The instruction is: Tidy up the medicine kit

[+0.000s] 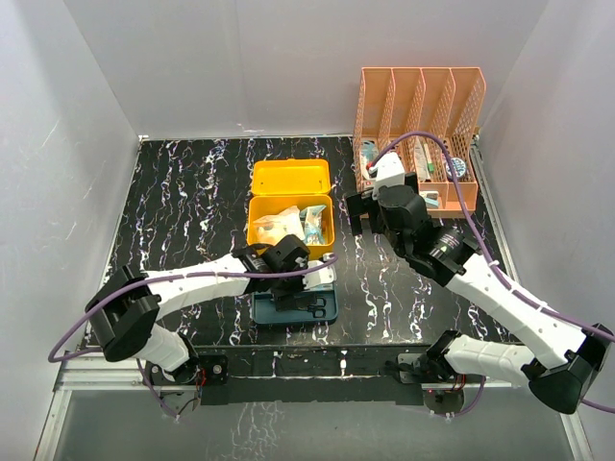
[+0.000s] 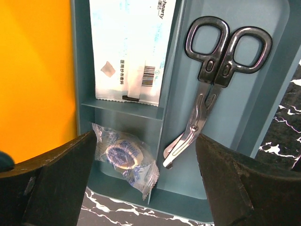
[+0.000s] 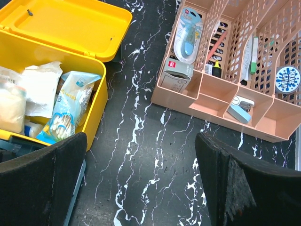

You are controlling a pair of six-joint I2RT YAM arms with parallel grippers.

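– while the left arm reaches in from the near left corner, where does its pincer sit?
– the left gripper [image 2: 146,136] hovers over the teal insert tray [image 1: 264,309]. its fingers [image 2: 51,188] are spread wide and pinch nothing.
– what lies in that tray?
– closed scissors [image 2: 221,70] lie in the long compartment on the near side. a white sachet [image 2: 129,52] fills the compartment beside it, closer to the yellow box. a small wrapped roll [image 2: 124,157] sits in the little compartment at the sachet's end.
– and the task's thing itself?
– the medicine kit [image 1: 251,223] stands near the middle of the black marbled table [image 1: 192,211], a little toward the far side. its lid [image 1: 290,179] is thrown back, lying open on the far side. the tray is out of the box, flat on the table just on its near side. whether the two touch i cannot tell.
– anything inside the box?
– white packs [image 3: 40,84] on the left, and a clear bag of cotton swabs [image 3: 66,115] against the right wall.
– moving right, the other arm?
– the right gripper [image 3: 141,139] hangs above bare table between the kit and the orange rack [image 1: 423,106]. it is spread to its widest, with nothing in it.
– the rack?
– it stands at the far right. a blue correction tape [image 3: 188,35] is in its left slot. a small stapler [image 3: 240,108] lies in a front pocket.
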